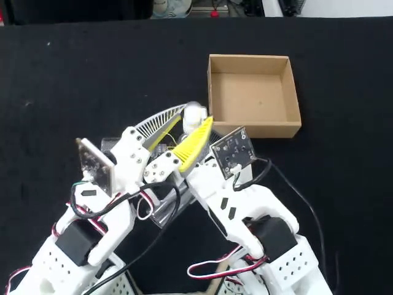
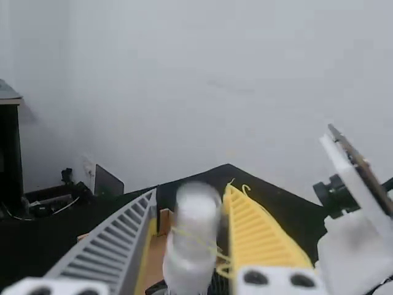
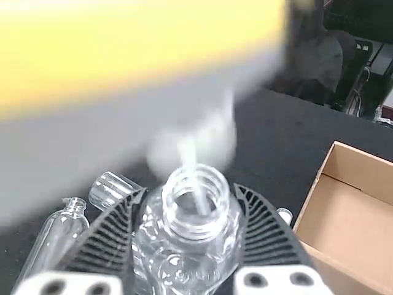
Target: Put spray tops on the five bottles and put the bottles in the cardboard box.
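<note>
My left gripper point(image 1: 196, 114) is opening around a white spray top point(image 2: 195, 236), between its grey finger point(image 2: 110, 252) and yellow finger point(image 2: 261, 239). It hangs just left of the cardboard box point(image 1: 255, 130). My right gripper point(image 3: 190, 195) is shut on a clear bottle point(image 3: 193, 212), gripped by the shoulders with its open neck facing up. The spray top's thin tube point(image 3: 195, 193) reaches down into that neck. The top's white head point(image 1: 195, 113) sits between the left fingers in the high view. The box point(image 3: 350, 209) stands open with nothing in it.
Two loose clear bottles point(image 3: 58, 233) point(image 3: 112, 187) lie on the black table beside the held one. More clear plastic point(image 1: 164, 214) shows under the crossed arms. The right arm's camera board point(image 1: 233, 151) sits close to the left gripper. Bare black table surrounds the box, except for a small white thing just left of it.
</note>
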Robot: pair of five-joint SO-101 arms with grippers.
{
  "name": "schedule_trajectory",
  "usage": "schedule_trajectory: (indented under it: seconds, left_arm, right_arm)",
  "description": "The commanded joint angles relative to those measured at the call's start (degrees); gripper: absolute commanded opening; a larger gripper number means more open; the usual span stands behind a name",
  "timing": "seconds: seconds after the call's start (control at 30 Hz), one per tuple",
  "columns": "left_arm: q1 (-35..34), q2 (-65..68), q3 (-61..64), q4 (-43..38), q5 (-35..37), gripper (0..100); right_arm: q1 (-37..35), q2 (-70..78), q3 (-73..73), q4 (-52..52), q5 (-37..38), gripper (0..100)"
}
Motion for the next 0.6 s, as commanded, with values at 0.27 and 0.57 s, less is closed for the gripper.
schedule_trajectory:
  seconds: [0.27,0.57]
  left_arm:
    - [0.1,-0.6,-2.2,1.4,0.4,19]
    - [-10.1,-0.6,-1.8,1.8,0.6,19]
  right_arm:
    - [-0.4,-0.7,-0.3,0.1,-0.1,8.5]
    - [-0.4,-0.8,-0.4,0.2,-0.1,8.5]
